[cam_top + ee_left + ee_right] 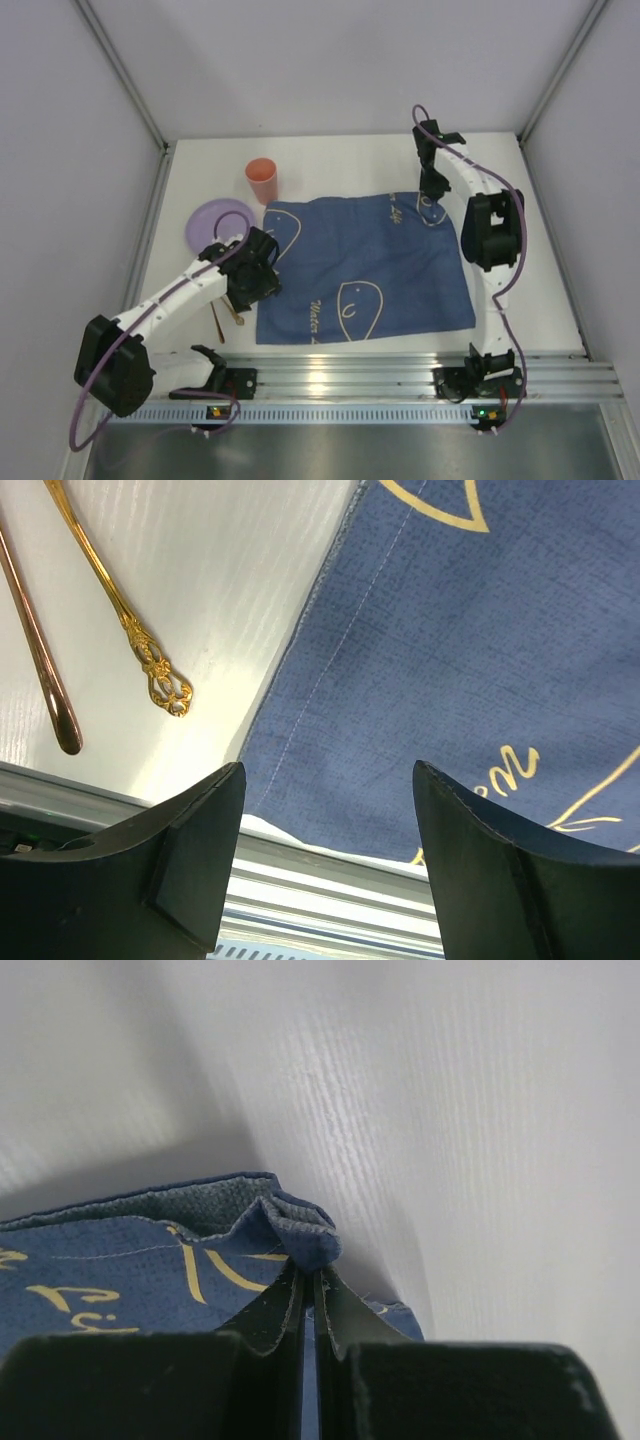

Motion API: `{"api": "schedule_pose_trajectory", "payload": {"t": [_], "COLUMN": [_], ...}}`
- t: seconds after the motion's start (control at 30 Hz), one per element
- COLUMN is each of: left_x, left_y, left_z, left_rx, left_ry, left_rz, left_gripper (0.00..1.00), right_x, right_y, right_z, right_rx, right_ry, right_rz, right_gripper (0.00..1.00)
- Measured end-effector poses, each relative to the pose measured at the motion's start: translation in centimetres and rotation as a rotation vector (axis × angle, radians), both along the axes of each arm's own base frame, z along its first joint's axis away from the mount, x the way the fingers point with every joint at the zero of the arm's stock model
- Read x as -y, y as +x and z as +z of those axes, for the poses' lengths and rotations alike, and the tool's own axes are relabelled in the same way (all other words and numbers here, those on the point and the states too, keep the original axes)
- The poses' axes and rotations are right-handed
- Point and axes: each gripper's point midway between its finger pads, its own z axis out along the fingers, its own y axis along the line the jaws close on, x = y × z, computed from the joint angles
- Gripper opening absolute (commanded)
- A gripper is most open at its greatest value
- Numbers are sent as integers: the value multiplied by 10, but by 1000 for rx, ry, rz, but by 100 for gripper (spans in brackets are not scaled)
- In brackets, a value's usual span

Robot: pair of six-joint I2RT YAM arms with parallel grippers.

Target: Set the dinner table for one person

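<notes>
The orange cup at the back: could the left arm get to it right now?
Probably yes. The left gripper is open and empty, over the left edge of the blue cloth, and the orange cup stands upright on the arm's side. Only the flat purple plate lies beside the path.

A cloth (360,265) is spread on the tabletop (520,290). From its centre, a cup (262,180) is set at 10 o'clock, a plate (212,222) at the cup's 7 o'clock, and two utensils (130,625) are laid at 8 o'clock. The 1 o'clock corner is pinched in the right gripper (310,1270); the left gripper (262,262) is positioned above the 9 o'clock edge.
</notes>
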Motion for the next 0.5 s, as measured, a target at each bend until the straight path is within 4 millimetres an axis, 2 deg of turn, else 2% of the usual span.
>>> {"api": "schedule_pose_trajectory", "payload": {"t": [0.27, 0.3, 0.33, 0.37, 0.4, 0.5], "left_x": [-2, -3, -3, -4, -4, -6], "left_y": [-4, -5, -5, -6, -7, -7], "left_z": [10, 10, 11, 12, 13, 18], "left_rx": [25, 24, 24, 26, 29, 44], "left_ry": [-16, -15, -15, -16, -19, -19], "left_rz": [0, 0, 0, 0, 0, -1], "left_gripper": [73, 75, 76, 79, 85, 92], "right_x": [38, 42, 44, 45, 47, 45], "right_y": [-19, -21, -22, -22, -22, -24], "right_z": [-12, -12, -12, -12, -13, -16], "right_rx": [-67, -73, -77, -78, -77, -83], "right_ry": [-90, -93, -93, -92, -88, -70], "right_rz": [-88, -97, -102, -105, -111, -99], "right_gripper": [0, 4, 14, 31, 54, 77]}}
